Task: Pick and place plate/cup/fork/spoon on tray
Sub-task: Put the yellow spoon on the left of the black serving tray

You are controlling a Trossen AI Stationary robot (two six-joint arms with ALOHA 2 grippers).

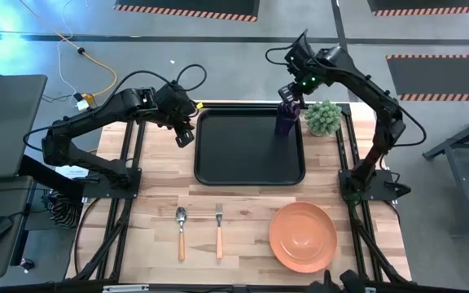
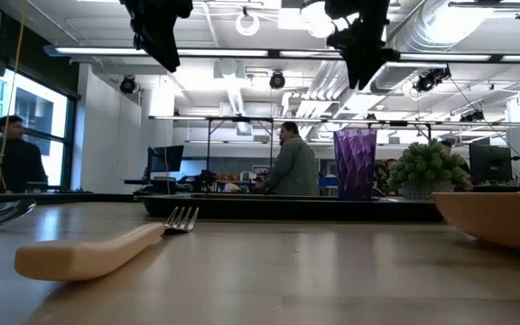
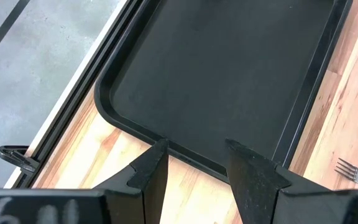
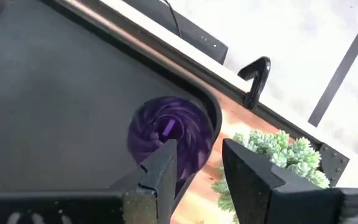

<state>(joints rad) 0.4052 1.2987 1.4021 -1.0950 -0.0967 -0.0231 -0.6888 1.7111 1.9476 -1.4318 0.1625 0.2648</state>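
The dark purple cup (image 1: 287,118) stands upright on its base in the far right corner of the black tray (image 1: 243,155). My right gripper (image 4: 197,149) hangs open above the cup (image 4: 166,140), clear of its rim. My left gripper (image 3: 194,149) hovers open over the tray's left rim (image 3: 185,155) with nothing between its fingers. On the bare wood nearer the table's near edge lie the spoon (image 1: 181,232), the fork (image 1: 218,230) and the orange plate (image 1: 302,236).
A bushy green plant (image 1: 324,116) stands just right of the tray's far right corner, close to the cup. In the low view the fork (image 2: 106,248) lies close to the camera. People stand in the room beyond the table.
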